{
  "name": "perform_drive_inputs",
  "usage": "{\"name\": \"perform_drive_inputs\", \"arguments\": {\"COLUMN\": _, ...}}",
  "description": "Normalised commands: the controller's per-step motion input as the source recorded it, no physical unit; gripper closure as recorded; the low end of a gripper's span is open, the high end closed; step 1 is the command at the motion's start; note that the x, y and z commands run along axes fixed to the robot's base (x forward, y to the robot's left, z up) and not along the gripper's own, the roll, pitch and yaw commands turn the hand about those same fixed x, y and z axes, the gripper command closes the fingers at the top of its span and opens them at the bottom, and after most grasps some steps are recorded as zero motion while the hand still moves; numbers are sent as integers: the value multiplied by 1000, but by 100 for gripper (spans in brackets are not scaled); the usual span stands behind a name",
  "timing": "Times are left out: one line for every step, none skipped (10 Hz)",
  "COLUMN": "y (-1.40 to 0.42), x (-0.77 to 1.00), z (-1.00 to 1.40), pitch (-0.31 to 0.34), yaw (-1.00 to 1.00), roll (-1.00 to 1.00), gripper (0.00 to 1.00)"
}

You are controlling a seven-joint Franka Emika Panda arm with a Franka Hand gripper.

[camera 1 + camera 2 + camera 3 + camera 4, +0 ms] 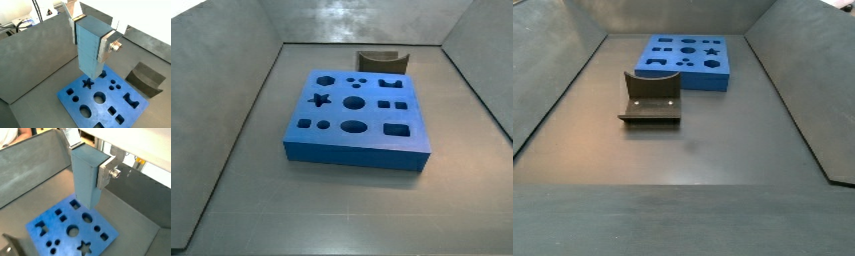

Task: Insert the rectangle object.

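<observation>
My gripper (91, 31) is shut on the rectangle object (90, 52), a smooth blue-grey bar that hangs upright between the silver fingers (107, 46). It shows the same way in both wrist views, gripper (88, 159) and bar (87, 183). The bar's lower end is well above the blue board (100, 97) with shaped holes, over its middle part. In both side views the board (358, 115) (687, 60) lies flat on the floor; the gripper and the bar are out of view there.
The dark fixture (651, 97) stands on the grey floor beside the board, also seen in a side view (381, 60) and in a wrist view (147, 79). Sloped grey walls (238, 90) ring the floor on all sides.
</observation>
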Motion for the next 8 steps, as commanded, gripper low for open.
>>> {"name": "perform_drive_inputs", "arguments": {"y": -519, "x": 549, "z": -357, "pitch": -31, "yaw": -225, "roll": -276, "gripper": 100}}
{"name": "perform_drive_inputs", "arguments": {"y": -360, "x": 497, "z": -279, "pitch": -12, "yaw": -160, "roll": -194, "gripper": 100}}
{"name": "perform_drive_inputs", "arguments": {"y": -163, "x": 370, "z": -89, "pitch": 25, "yaw": -100, "roll": -121, "gripper": 100}}
{"name": "perform_drive_inputs", "arguments": {"y": -84, "x": 256, "z": -34, "pitch": 36, "yaw": -73, "roll": -81, "gripper": 100}}
{"name": "perform_drive_inputs", "arguments": {"y": 599, "x": -270, "z": 488, "pitch": 368, "yaw": -30, "roll": 327, "gripper": 100}}
{"name": "perform_drive_inputs", "arguments": {"y": 577, "x": -334, "z": 512, "pitch": 337, "yaw": -15, "roll": 320, "gripper": 100}}
{"name": "perform_drive_inputs", "arguments": {"y": 375, "x": -233, "z": 364, "pitch": 237, "yaw": -9, "roll": 229, "gripper": 100}}
{"name": "perform_drive_inputs", "arguments": {"y": 126, "x": 834, "z": -1000, "pitch": 0, "yaw": 40, "roll": -47, "gripper": 100}}
